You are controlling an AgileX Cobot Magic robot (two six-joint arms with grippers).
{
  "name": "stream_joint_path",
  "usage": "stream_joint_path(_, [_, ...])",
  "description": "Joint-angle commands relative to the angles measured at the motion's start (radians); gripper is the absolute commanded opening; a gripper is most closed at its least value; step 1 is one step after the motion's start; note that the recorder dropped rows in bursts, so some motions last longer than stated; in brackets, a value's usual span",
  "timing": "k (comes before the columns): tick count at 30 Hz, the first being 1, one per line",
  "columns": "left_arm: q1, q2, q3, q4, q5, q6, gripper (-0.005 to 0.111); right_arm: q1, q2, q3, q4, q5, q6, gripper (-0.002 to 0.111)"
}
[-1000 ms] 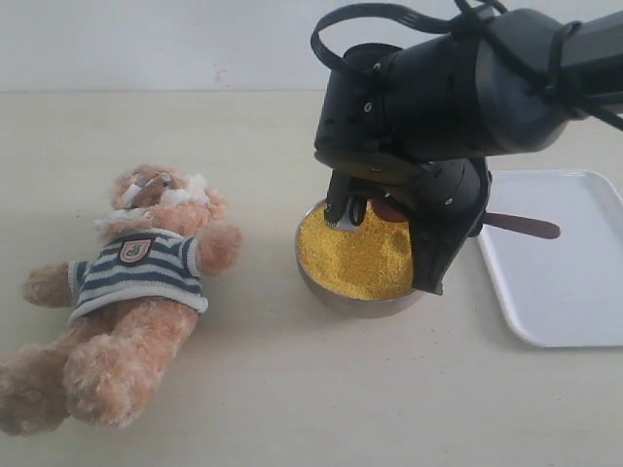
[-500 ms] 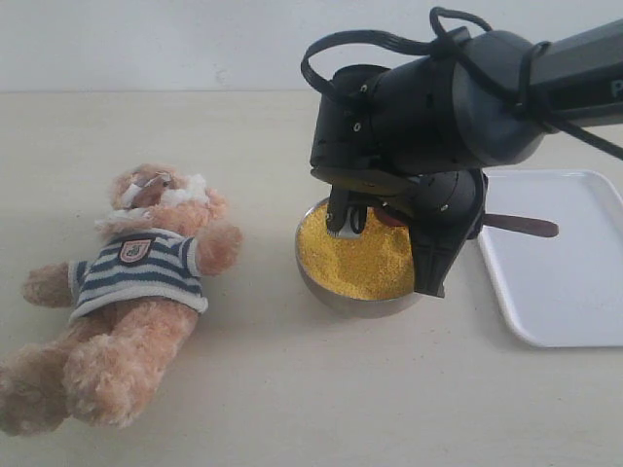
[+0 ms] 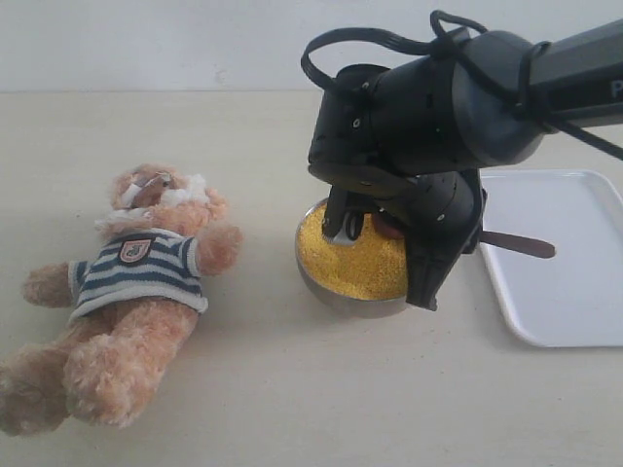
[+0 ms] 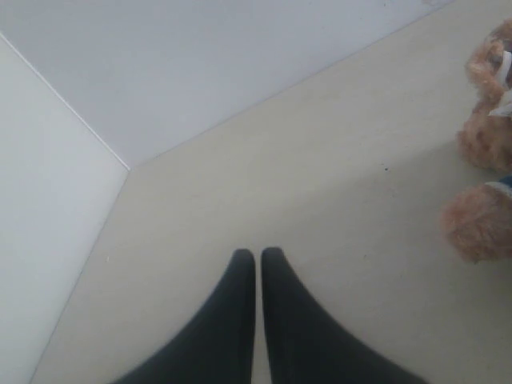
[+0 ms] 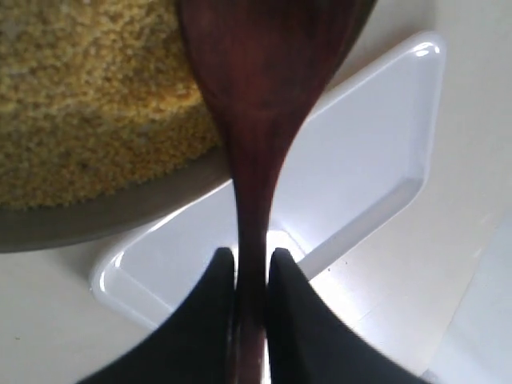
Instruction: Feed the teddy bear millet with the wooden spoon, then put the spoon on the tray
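- Over the millet [image 3: 355,261] at centre, the right tool [image 5: 250,260] pinches the wooden spoon [image 5: 256,120] by its handle; scooping stage, I judge.
- Off to the side, the left tool [image 4: 258,258] is closed, empty.
- At left the teddy bear [image 3: 136,282] looks unfed; at right the tray [image 3: 574,302] awaits the spoon.

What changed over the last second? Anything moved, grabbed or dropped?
The right tool, shut on the spoon, dipped slightly over the bowl of millet. The spoon's handle end sank a little toward the tray. Nothing was grabbed or released. The bear, bowl and tray stayed put.
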Motion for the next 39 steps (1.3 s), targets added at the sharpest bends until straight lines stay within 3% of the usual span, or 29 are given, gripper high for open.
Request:
stream_joint_path(1, [0.004,-0.003,0.003,0.001,-0.003,0.003,0.004,0.002,-0.003,-0.006,0.011,0.006,-0.001,-0.001])
stream_joint_path(8, [0.004,-0.003,0.003,0.001,-0.003,0.003,0.004,0.002,-0.003,-0.006,-0.159,0.006,0.061,-0.001])
stream_joint_path(39, [0.004,-0.003,0.003,0.001,-0.003,0.003,0.004,0.065,0.046,0.018,-0.087,0.006,0.077,-0.001])
